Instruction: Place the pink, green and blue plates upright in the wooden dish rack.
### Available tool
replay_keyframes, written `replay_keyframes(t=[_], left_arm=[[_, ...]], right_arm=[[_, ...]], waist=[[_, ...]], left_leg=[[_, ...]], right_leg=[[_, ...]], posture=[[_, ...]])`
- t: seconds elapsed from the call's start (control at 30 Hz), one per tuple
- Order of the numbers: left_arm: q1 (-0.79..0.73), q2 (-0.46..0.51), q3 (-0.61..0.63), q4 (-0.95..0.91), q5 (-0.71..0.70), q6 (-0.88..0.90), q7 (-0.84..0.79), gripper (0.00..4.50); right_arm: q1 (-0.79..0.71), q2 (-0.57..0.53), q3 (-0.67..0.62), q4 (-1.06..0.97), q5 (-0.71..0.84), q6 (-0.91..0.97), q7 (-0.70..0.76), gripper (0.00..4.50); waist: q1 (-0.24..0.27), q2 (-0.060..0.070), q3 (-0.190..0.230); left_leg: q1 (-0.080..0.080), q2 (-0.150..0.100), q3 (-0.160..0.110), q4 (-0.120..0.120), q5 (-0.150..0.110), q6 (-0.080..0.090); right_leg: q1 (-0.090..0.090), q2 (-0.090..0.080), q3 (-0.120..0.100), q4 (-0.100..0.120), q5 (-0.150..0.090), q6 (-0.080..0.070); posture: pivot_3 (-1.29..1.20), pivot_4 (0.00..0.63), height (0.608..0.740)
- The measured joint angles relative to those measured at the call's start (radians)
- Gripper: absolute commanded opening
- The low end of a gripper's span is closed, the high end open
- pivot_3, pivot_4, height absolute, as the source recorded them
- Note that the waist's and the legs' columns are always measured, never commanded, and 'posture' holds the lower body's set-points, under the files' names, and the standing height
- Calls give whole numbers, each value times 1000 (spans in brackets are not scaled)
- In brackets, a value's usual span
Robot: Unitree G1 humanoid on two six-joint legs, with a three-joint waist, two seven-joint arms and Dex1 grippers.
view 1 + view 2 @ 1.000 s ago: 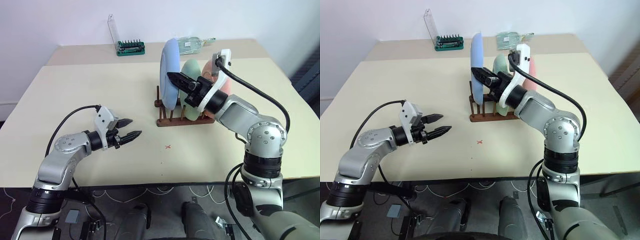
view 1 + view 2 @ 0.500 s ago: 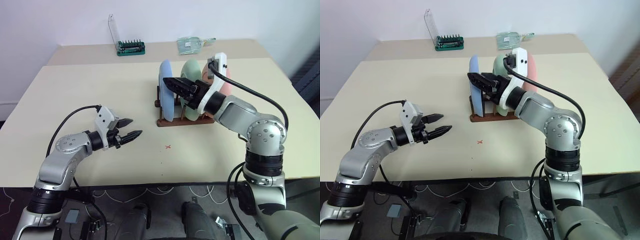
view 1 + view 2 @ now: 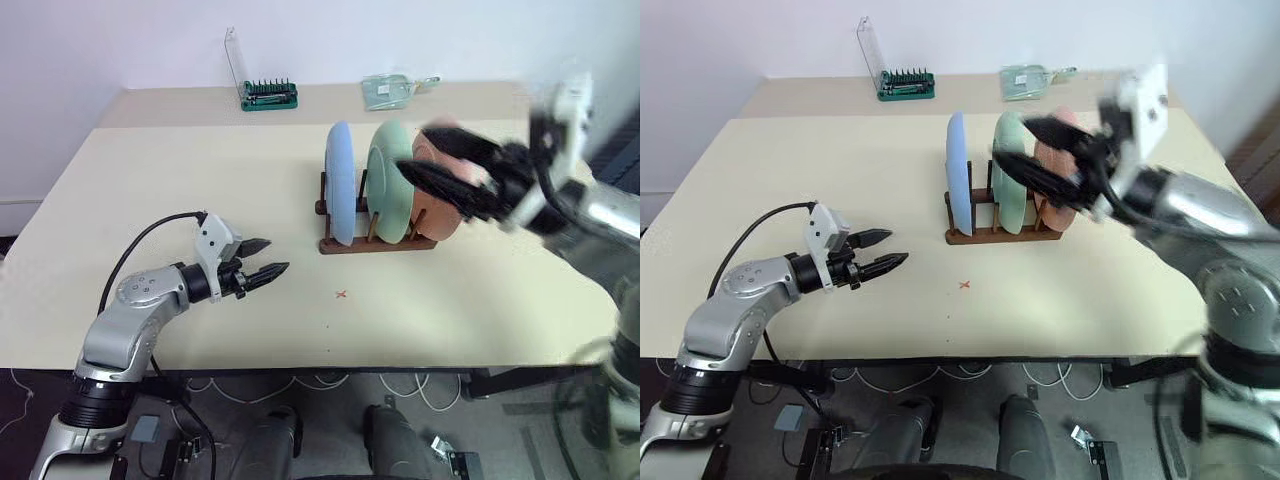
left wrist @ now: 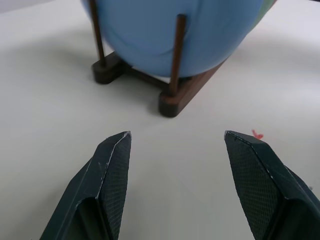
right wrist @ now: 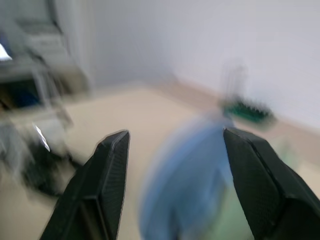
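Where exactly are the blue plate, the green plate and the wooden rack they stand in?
blue plate (image 3: 341, 185): left eye view, middle of its rim edge.
green plate (image 3: 386, 182): left eye view, middle of its face.
wooden rack (image 3: 375, 245): left eye view, near base rail under the plates.

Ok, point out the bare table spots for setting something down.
Free: the cream table between the open left gripper and the dark wooden dish rack. Crowded: the rack holds three upright plates, and the open right gripper is beside them.

Silver arms, black cables, black-fingered left gripper (image 3: 268, 258)
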Motion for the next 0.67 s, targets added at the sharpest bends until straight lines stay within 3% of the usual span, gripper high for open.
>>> replay_keyframes(t=[0.1, 0.23, 0.4, 0.67], left_arm=[[10, 3, 8, 38, 2, -6, 1, 3052], [12, -8, 5, 78, 14, -47, 2, 3052], [15, -12, 5, 124, 48, -90, 15, 3052], [72, -16, 9, 117, 68, -108, 59, 3052]], right_arm=[[237, -38, -88, 73, -110, -70, 124, 2974], [385, -45, -70, 162, -305, -244, 196, 2974], [335, 19, 0, 339, -437, -413, 204, 2974], [290, 45, 56, 419, -495, -503, 232, 2974]], waist=[[3, 2, 0], [-12, 2, 0], [-13, 2, 1], [-8, 2, 1]], left_leg=[[2, 0, 3, 1, 0, 1], [4, 2, 3, 0, 0, 0], [4, 2, 3, 0, 0, 0], [3, 1, 2, 1, 0, 0]], right_leg=[[1, 0, 2, 0, 0, 0], [2, 1, 2, 1, 0, 0], [2, 1, 2, 1, 0, 0], [2, 0, 2, 0, 0, 0]], posture=[[0, 150, 740], [0, 150, 740], [0, 150, 740], [0, 150, 740]])
